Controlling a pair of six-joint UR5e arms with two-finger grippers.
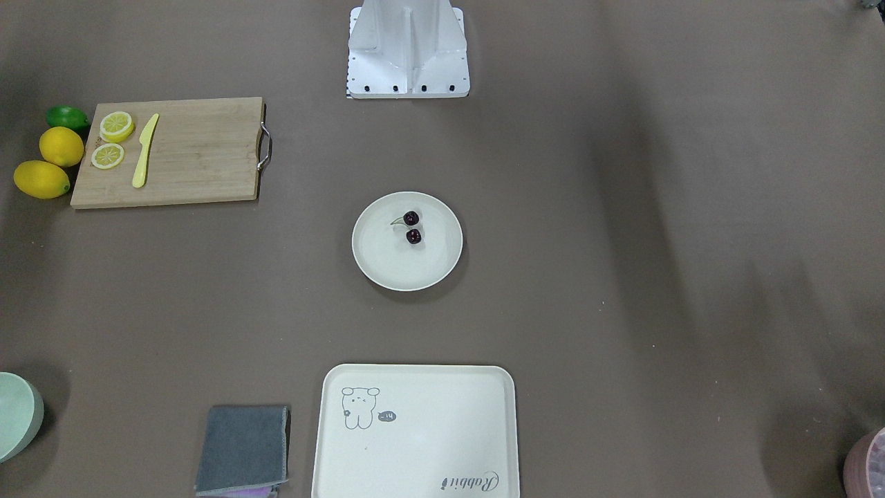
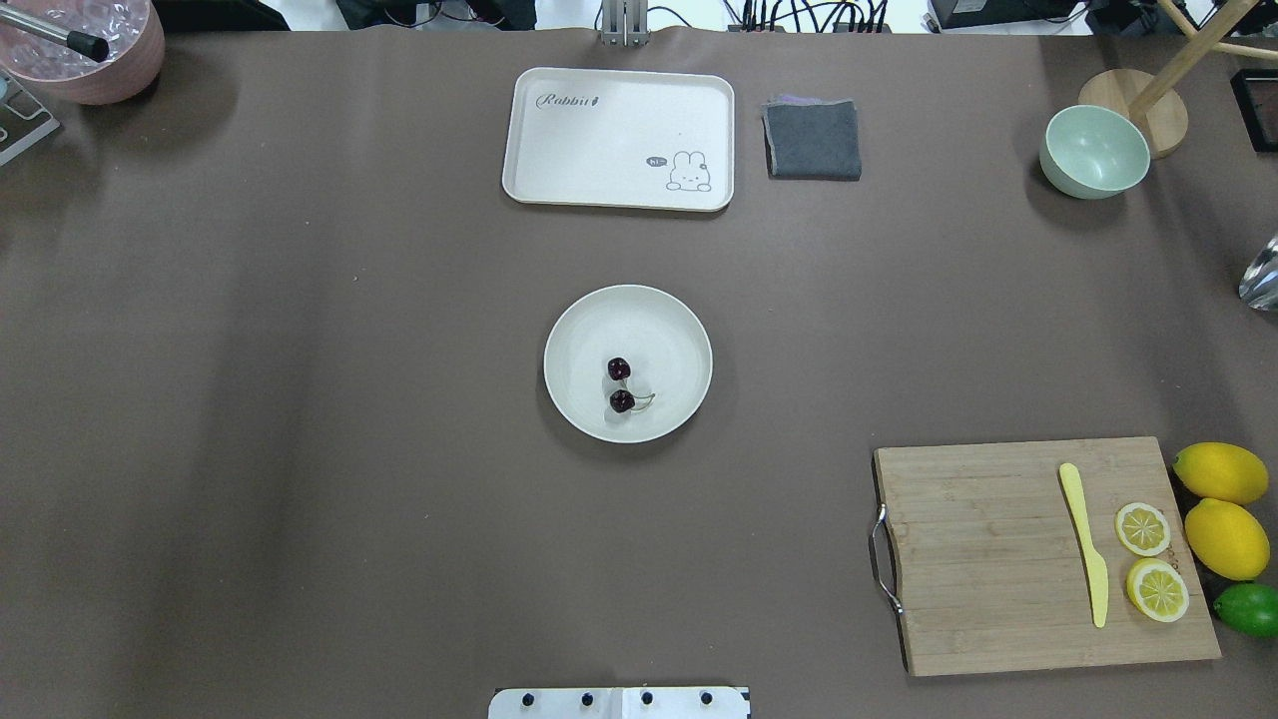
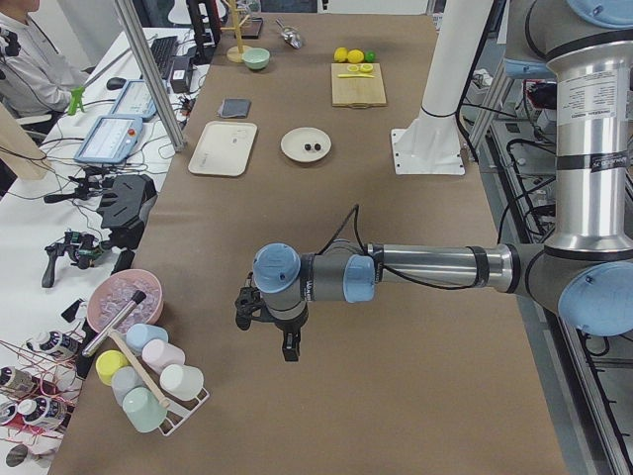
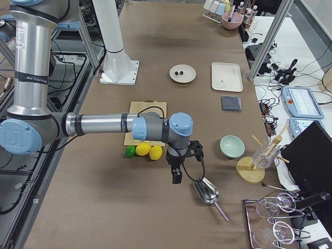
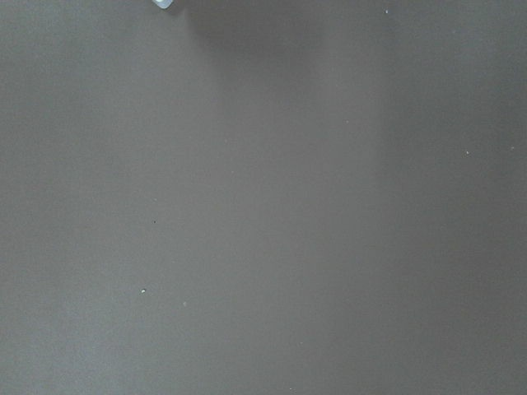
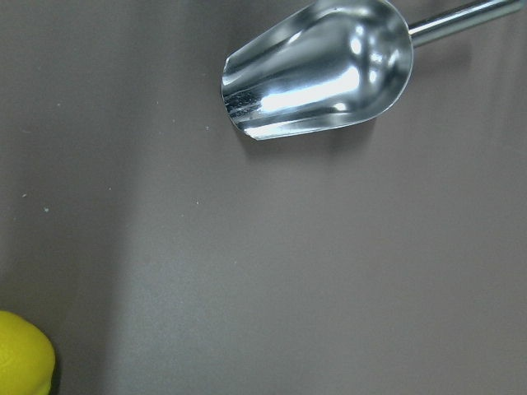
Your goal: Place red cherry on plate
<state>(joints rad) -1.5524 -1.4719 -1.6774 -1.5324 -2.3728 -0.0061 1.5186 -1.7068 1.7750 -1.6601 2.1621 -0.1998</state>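
Low in the left side view, the left claw hangs over bare surface; the right claw hangs near a metal scoop. Both are too small to tell clenched from released. The red cherry lies on the plate, mid-frame. Placement looks done, so any arm move should pass wide of it.

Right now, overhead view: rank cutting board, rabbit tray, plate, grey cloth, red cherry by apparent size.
Largest first:
cutting board
rabbit tray
plate
grey cloth
red cherry
The board's nearness flatters it.
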